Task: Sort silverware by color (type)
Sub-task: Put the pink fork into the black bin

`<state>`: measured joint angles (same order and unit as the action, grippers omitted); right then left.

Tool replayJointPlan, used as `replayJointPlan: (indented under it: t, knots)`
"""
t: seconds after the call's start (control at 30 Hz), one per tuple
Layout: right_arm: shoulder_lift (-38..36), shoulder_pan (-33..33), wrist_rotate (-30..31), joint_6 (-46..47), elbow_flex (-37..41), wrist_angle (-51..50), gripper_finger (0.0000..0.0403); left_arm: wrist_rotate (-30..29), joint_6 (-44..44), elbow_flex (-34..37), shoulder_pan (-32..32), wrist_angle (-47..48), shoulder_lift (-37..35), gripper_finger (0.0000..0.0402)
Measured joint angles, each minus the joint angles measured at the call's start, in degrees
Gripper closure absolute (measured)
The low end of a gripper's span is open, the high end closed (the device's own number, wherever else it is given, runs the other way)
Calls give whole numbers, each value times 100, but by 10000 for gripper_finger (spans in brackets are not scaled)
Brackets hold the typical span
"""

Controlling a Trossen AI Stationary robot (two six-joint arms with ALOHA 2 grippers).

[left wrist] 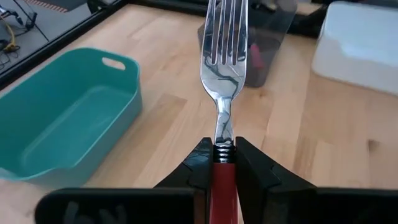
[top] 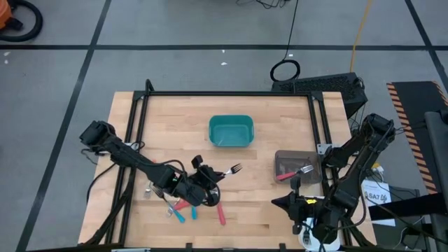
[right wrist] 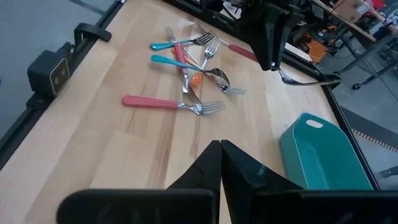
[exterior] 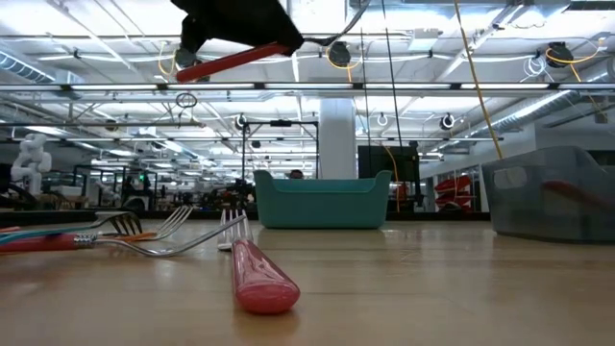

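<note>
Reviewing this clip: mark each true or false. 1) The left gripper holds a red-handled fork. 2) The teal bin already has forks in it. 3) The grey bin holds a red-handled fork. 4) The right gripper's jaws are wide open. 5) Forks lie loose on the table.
1) True: the left gripper is shut on the red-handled fork.
2) False: the teal bin is empty.
3) True: the grey bin holds one fork.
4) False: the right gripper is shut, holding nothing.
5) True: the loose forks lie in a pile.
</note>
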<state>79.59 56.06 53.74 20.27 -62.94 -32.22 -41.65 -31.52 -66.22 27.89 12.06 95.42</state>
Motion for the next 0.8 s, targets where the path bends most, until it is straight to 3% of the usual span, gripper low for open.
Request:
replayJointPlan:
  t: [0.43,0.8]
  knots:
    - [-4,-22,0,3,-31,222,398,734,854,0,-185,-1682,434,359]
    - [-5,-9,22,-299,-208,45,395,886,691,0,-368,-1706,481,360]
